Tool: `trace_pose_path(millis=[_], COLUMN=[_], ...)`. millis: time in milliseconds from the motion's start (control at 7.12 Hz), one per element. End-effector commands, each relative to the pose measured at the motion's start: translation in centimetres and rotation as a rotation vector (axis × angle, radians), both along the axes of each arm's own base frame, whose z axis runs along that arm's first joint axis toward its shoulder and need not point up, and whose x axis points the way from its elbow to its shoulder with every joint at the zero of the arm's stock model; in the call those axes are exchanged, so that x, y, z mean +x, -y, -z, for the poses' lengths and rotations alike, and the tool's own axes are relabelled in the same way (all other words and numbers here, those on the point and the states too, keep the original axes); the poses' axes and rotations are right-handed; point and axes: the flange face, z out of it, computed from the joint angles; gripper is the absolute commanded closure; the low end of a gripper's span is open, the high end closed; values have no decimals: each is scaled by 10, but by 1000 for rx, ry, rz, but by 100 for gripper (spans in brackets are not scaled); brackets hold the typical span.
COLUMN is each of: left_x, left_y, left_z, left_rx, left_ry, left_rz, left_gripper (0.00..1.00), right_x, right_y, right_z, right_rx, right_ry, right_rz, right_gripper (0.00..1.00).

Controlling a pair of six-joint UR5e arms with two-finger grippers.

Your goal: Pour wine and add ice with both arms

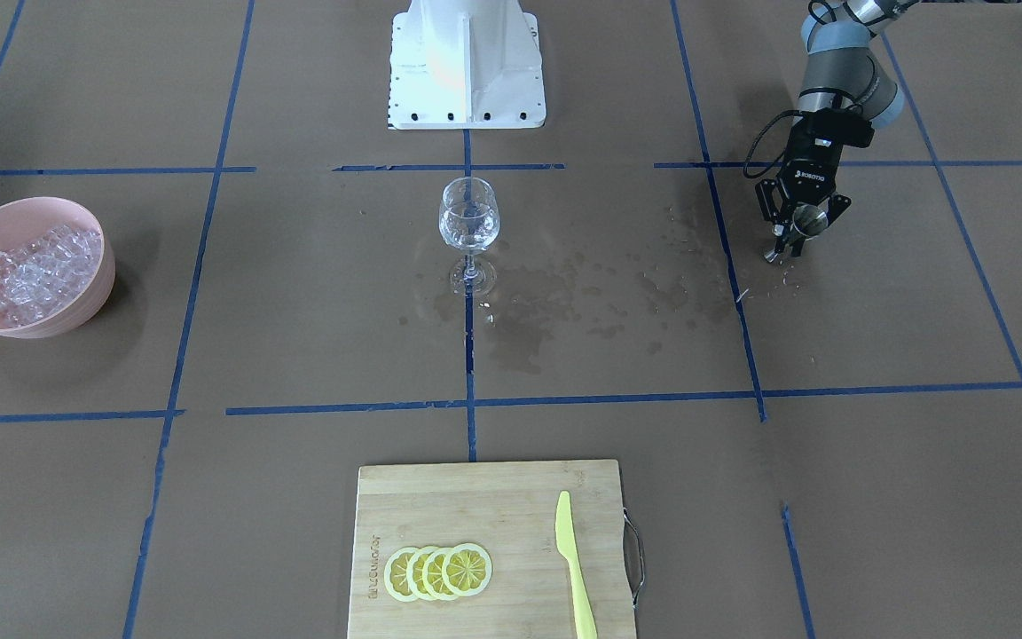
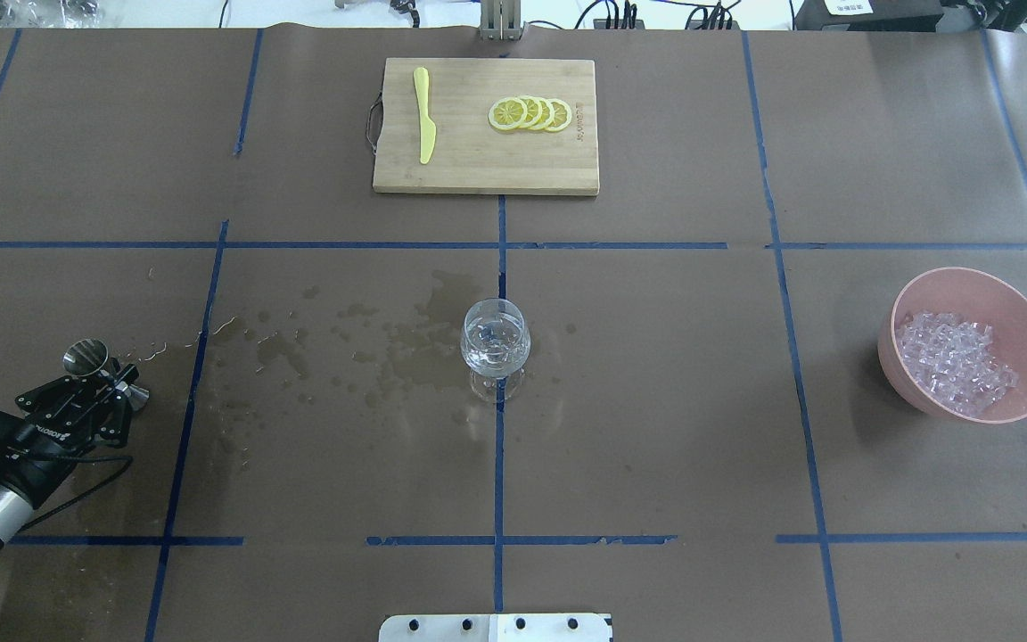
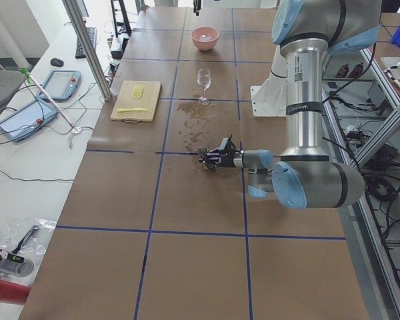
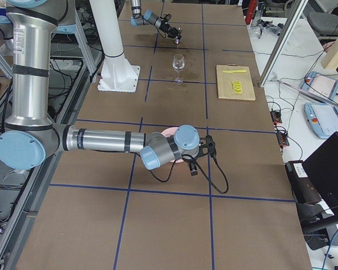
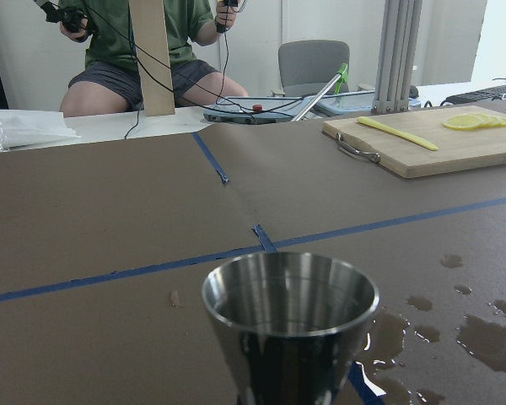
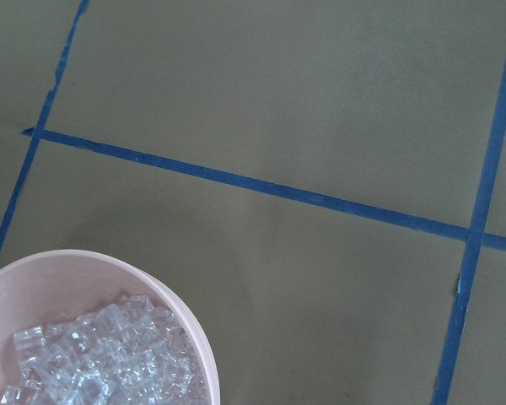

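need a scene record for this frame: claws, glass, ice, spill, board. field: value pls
left claw: opening around steel jigger, low over the table, robot's left side
right claw: seen only in the right-side view, near the bowl; open
wine glass: upright at table centre, holds some clear liquid
ice: heaped in pink bowl, robot's right side
spill: wet patches between glass and left claw
cutting board: far edge; four lemon slices and yellow knife on it

the left claw (image 1: 787,249) carries white lettering reading "robotiq" on its black body; the cutting board's (image 1: 493,497) engraved mark is illegible.
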Motion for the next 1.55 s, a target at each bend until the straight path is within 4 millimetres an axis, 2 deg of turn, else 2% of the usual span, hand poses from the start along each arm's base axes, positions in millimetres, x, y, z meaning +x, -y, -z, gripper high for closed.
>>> trace_pose_path(millis=[0,140,281,421,562,843,1124,1405], left_x=[1,1,0,1,-3,-12,-44,-53], left_y=[0,0,0,0,1,-8,-24,-31], left_z=[0,0,0,0,4,4,-10,-19], left_rx=[-1,-1,0,2,0,-5,12,54], left_ry=[0,0,0,5,1,30,146,242], left_rz=[-6,-6,-5,-12,-34,-166,-326,-516], left_gripper=[61,60,53,24,2,1,2,2], right_x=[0,0,0,0,0,0,1,1], right_y=[-1,-1,-1,-1,-1,-1,-4,-4], right_z=[0,0,0,-1,-1,-1,-4,-3], right_rx=[-1,-1,-1,-3,-3,-3,-9,-7], right_ry=[1,1,1,2,2,1,0,0], right_rz=[1,1,1,1,1,1,1,1], right_gripper=[0,0,0,0,0,0,0,0])
